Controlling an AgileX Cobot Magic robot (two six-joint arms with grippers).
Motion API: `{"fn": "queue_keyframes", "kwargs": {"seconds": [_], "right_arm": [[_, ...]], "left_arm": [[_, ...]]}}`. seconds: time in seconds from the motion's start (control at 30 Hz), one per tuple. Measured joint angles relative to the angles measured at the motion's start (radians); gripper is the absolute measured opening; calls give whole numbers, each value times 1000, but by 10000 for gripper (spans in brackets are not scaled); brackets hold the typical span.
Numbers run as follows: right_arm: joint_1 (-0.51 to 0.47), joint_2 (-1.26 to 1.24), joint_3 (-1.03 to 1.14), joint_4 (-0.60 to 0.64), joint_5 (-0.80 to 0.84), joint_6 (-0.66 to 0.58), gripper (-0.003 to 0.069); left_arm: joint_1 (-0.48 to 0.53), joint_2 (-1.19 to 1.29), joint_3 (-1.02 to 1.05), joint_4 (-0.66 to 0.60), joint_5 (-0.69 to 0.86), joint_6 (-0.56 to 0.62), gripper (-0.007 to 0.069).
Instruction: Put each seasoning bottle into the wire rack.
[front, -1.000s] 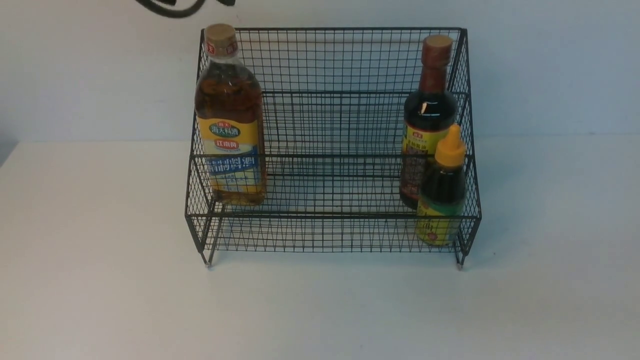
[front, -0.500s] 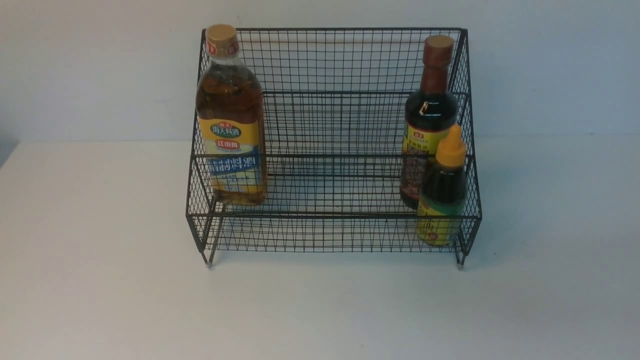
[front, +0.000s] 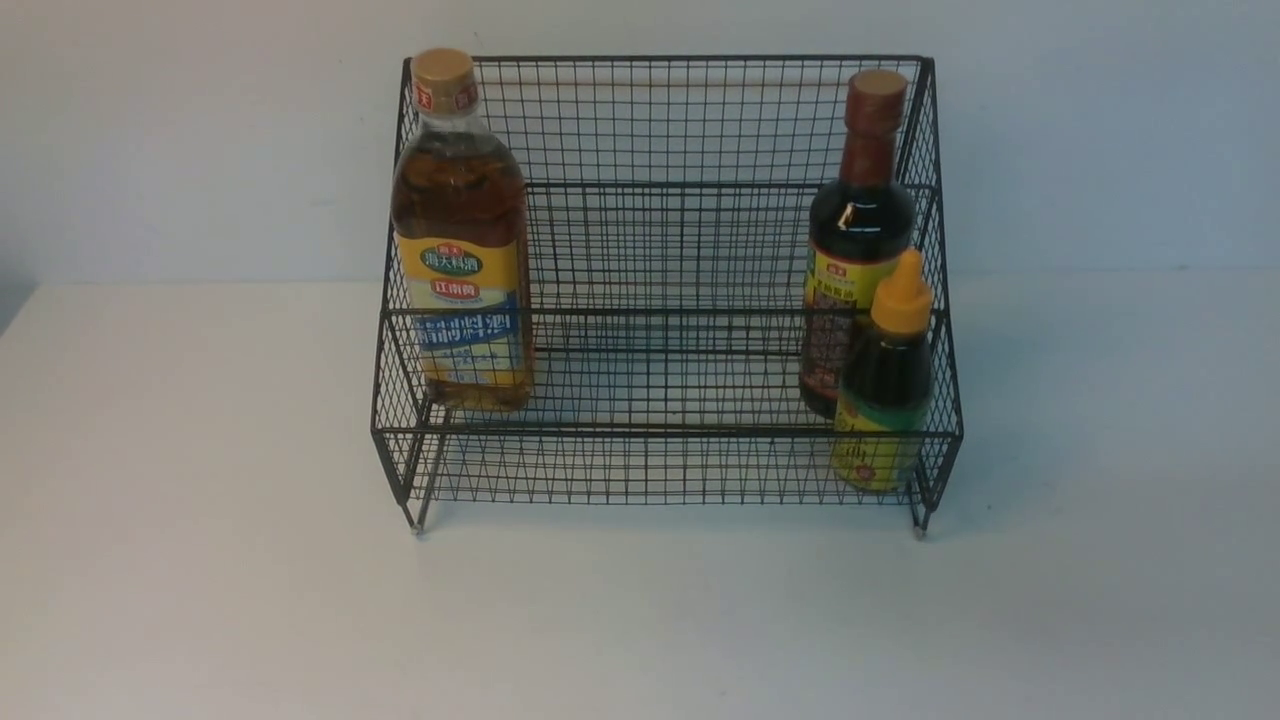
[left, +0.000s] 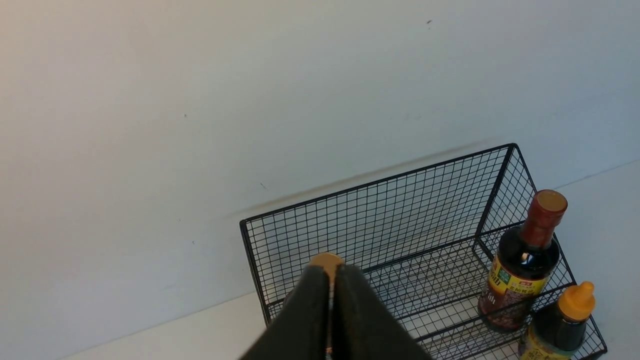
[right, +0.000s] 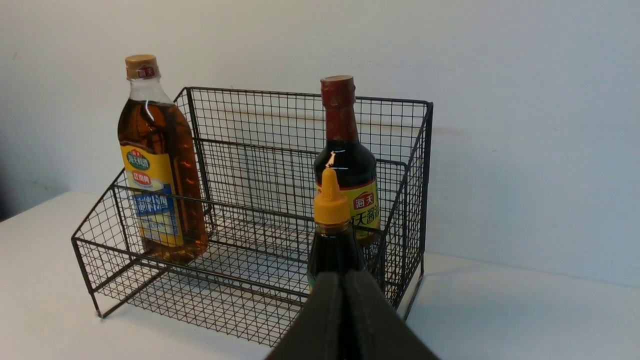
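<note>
Black wire-mesh rack (front: 660, 250), 3 glossy btls

Neither arm shows in the front view. In its own wrist view, the left gripper (left: 330, 300) has its two dark fingers pressed together, holding nothing, raised in front of the wire rack (left: 400, 220). The right gripper (right: 345, 310) is also closed and empty, in front of the rack.

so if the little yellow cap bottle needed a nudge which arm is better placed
Right. The right gripper sits shut well in front of the small bottle at the wire rack's right end; the left gripper points toward the amber bottle.
</note>
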Motion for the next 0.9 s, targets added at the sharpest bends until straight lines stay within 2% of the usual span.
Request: {"fn": "queue_keyframes", "kwargs": {"seconds": [0.5, 0.7, 0.77, 0.9], "right_arm": [[-21, 10, 26, 0, 24, 0, -15], [-117, 12, 148, 0, -20, 0, -15], [-187, 12, 223, 0, -41, 0, -15], [-260, -12, 302, 0, -50, 0, -15]], "left_arm": [[0, 0, 0, 0, 0, -2, -5], [0, 0, 0, -15, 1, -2, -5], [0, 0, 0, -18, 1, -2, -5], [0, -3, 2, -23, 1, -2, -5]]}}
